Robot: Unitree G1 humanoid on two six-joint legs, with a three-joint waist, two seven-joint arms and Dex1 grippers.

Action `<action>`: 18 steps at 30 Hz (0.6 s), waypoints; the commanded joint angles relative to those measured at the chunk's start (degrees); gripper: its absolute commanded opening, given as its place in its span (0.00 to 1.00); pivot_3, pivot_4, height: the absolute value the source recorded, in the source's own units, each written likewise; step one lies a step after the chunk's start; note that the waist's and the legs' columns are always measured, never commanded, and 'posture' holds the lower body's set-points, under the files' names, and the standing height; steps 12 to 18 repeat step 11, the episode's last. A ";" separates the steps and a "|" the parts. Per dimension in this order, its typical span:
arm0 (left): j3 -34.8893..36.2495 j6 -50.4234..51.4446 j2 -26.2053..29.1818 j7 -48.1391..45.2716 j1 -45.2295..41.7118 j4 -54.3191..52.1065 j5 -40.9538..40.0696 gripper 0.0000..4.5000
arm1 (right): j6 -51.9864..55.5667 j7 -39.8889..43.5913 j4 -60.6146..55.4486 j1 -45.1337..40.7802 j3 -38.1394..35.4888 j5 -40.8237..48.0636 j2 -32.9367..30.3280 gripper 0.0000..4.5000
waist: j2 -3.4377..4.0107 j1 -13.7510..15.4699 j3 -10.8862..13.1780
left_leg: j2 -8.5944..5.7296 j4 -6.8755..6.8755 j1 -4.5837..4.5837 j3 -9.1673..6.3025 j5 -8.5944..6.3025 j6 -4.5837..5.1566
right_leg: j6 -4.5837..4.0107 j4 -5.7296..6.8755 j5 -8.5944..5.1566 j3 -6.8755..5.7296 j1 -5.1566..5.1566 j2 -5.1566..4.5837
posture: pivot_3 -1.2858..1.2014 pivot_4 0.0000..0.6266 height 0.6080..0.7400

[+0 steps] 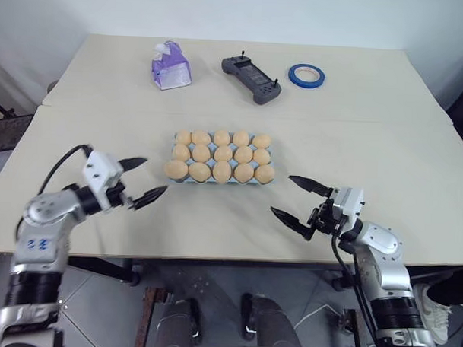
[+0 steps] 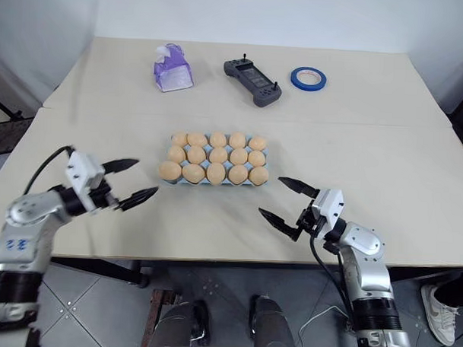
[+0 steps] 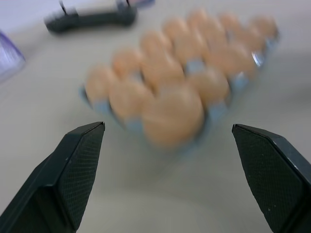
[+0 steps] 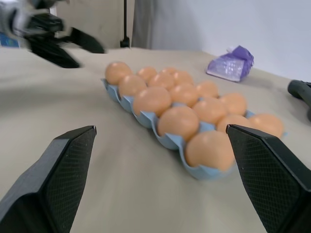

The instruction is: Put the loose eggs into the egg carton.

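light blue egg carton full of tan eggs; both tools spread wide, empty

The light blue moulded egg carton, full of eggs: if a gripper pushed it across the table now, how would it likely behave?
The light blue moulded egg carton would probably slide flat rather than tip: it sits low and wide on the smooth beige table. Its thin scalloped rim looks bendy. With no lid, the tan-brown oval eggs standing well above their cups might rock or crack under a sharp shove.

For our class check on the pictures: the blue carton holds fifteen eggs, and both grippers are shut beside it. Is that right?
Not quite. The carton does hold fifteen eggs, but the left gripper and right gripper are both open, as the left eye view shows.
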 commanded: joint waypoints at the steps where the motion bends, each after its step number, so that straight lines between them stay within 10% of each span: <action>1: 2.80 0.26 1.32 -1.59 3.21 -4.21 -2.48 0.99 | 0.07 0.85 0.46 -1.59 -1.23 1.15 -0.82 1.00 | 0.00 0.03 0.00 | -0.01 -0.03 -0.02 0.00 0.00 -0.01 | -0.09 -0.02 -0.05 0.07 -0.01 -0.03 | 0.52 0.24 1.00; 18: 3.35 -0.51 -0.97 0.39 7.60 -7.85 -2.75 0.99 | 0.27 2.41 2.18 -3.16 -1.07 0.77 -0.97 1.00 | 0.00 -0.09 0.00 | -0.02 -0.36 -0.03 0.02 0.00 -0.04 | 0.02 -0.19 0.01 0.14 -0.08 -0.04 | 0.52 0.24 1.00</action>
